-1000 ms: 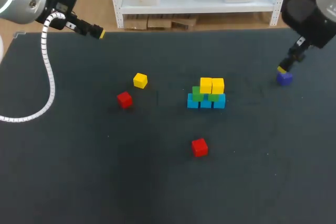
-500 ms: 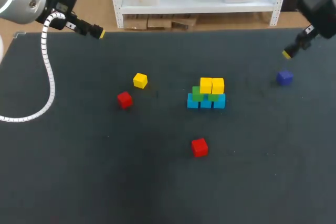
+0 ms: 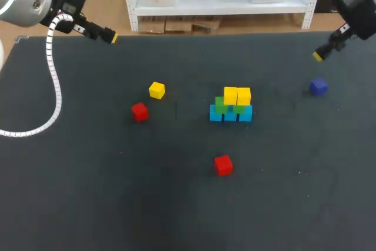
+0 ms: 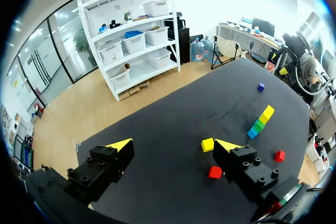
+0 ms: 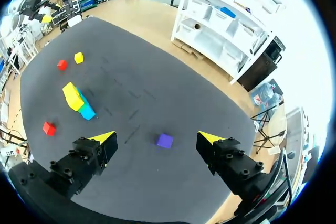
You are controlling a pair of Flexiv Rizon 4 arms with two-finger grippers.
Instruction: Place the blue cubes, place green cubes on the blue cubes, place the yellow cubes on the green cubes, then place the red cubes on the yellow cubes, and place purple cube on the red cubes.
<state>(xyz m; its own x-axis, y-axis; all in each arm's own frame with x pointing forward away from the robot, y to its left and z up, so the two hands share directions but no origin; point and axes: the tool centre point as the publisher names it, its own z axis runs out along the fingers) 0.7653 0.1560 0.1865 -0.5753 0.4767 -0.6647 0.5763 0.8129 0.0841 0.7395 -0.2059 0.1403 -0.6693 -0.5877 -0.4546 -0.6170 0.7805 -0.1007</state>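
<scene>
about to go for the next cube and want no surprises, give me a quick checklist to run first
1. Left gripper open and empty: ok.
2. Right gripper open and empty, clear of the purple cube: ok.
3. Stack upright, with blue, green and yellow layers in order: ok.
4. All yellows stacked: not ok, one yellow cube lies loose, apart from the stack.
5. That yellow cube free to grasp, not touching the red cube near it: ok.
</scene>
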